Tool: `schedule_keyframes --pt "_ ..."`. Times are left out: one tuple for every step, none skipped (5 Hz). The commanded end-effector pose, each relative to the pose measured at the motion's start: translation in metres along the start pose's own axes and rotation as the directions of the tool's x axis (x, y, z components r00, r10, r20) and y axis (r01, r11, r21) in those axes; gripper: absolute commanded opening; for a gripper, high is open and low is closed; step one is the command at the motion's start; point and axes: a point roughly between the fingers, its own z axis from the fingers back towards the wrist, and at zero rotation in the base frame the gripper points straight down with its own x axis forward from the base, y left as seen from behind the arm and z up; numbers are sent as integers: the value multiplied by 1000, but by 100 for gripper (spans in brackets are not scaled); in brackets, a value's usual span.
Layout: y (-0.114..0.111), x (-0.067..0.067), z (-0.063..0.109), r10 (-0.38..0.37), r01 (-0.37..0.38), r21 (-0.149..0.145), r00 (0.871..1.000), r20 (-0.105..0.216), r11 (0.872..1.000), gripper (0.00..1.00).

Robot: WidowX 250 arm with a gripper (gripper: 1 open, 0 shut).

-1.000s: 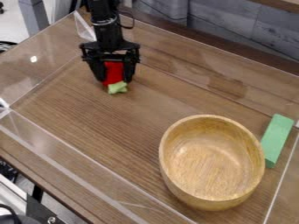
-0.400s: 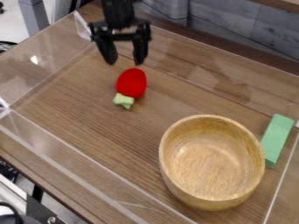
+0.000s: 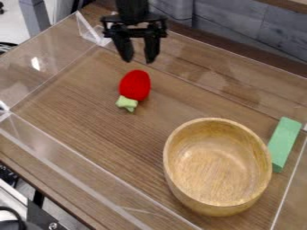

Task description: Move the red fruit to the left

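- Camera view takes in a wood-grain surface point(image 3: 84, 126) that fills most of the frame, fenced by low clear walls point(image 3: 48, 54) along its edges.
- Lower right of the frame: a round wooden bowl point(image 3: 218, 165) stands upright on the surface, with nothing visible inside it.
- Top centre: the black gripper point(image 3: 135, 59) hangs pointing down, its two fingers point(image 3: 124, 50) spread apart with open space between them and nothing held; it is above and apart from the fruit.
- Right edge: a flat green block point(image 3: 285, 144) lies just beside the bowl's rim, against the clear wall.
- Left of centre: the red fruit point(image 3: 135, 85) lies on its side on the surface, its light green cap point(image 3: 126, 104) pointing toward the lower left, well apart from the bowl.
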Motion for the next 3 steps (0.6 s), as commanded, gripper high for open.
schedule_keyframes --pt "-7 6 25 -35 34 19 996 82 999 100" --pt "-10 8 23 -56 54 25 995 79 998 0" --pt "1 13 24 -107 105 29 992 69 994 100"
